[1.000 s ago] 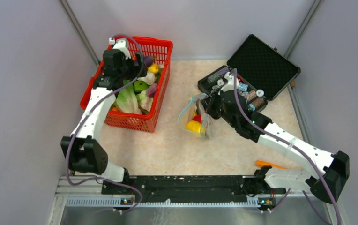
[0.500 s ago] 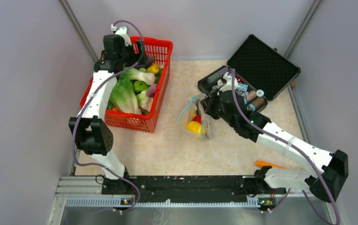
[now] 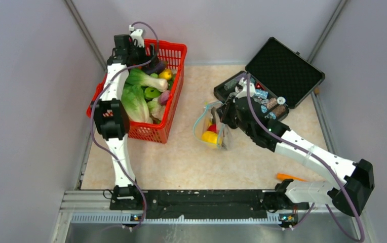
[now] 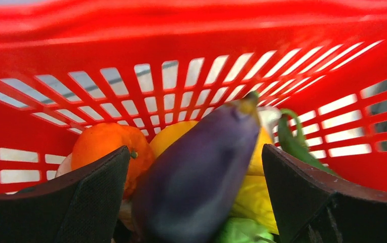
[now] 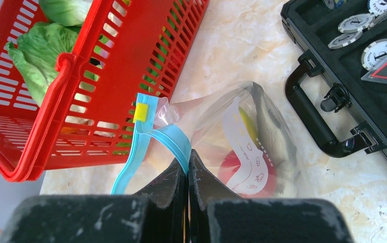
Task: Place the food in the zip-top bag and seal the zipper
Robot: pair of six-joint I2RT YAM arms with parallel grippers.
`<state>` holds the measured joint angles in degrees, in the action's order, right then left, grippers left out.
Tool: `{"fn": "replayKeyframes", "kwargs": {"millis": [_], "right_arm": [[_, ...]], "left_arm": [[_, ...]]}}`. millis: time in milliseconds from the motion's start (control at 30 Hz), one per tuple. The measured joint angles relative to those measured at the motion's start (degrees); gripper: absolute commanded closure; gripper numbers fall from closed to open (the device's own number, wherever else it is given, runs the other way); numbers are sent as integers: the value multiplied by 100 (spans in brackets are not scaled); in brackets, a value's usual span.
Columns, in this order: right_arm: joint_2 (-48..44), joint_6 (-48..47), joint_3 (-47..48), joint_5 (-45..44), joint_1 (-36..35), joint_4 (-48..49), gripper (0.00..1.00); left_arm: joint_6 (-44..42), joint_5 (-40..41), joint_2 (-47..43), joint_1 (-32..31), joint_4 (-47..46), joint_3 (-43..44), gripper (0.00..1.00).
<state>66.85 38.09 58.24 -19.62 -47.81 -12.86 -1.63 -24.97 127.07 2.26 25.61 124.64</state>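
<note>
Right gripper (image 5: 187, 169) is pinching the mouth edge of the zip-top bag (image 5: 255, 126), its 2 fingers pressing flat together exactly where the light-blue zipper (image 5: 153, 134) is curving in to meet them. The bag is slumping on the table (image 3: 181, 157) just beyond those fingertips, between the red basket (image 3: 173, 48) and the black case (image 3: 282, 71) and touching neither. A red round piece (image 5: 242, 177) and a yellow piece (image 5: 247, 126) are showing through the crinkled plastic beside the white label. Left gripper (image 4: 195, 149) is reaching into the far end of the basket, well apart from the bag, with its 2 fingers (image 4: 95, 202) spreading wide. The dark purple eggplant (image 4: 201, 177) is lying between them, its stem pointing at the basket's far wall. Yellow is showing in the gap between the eggplant and the finger at the right of the wrist view, so that finger is not touching it. Whether the other finger is touching it, I cannot tell. An orange fruit (image 4: 103, 147), yellow fruits (image 4: 255, 197) and a thin green piece (image 4: 293, 142) are crowding behind the eggplant. Leafy greens (image 3: 130, 101) are filling the near half of the basket. Round tokens (image 5: 379, 50) are sitting in the open case, and an orange tool (image 3: 290, 177) is lying near the right arm's base.
</note>
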Motion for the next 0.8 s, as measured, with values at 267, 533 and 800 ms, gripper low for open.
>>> {"fn": "replayKeyframes", "kwargs": {"millis": [267, 533, 800], "right_arm": [[35, -4, 2, 24, 11, -2, 100], [35, -2, 2, 44, 39, 0, 100], [76, 7, 2, 149, 46, 50, 100]], "left_arm": [[-675, -291, 562, 76, 20, 304, 1], [-1482, -780, 750, 76, 601, 745, 6], [-1895, -1078, 868, 83, 1290, 745, 43]]}}
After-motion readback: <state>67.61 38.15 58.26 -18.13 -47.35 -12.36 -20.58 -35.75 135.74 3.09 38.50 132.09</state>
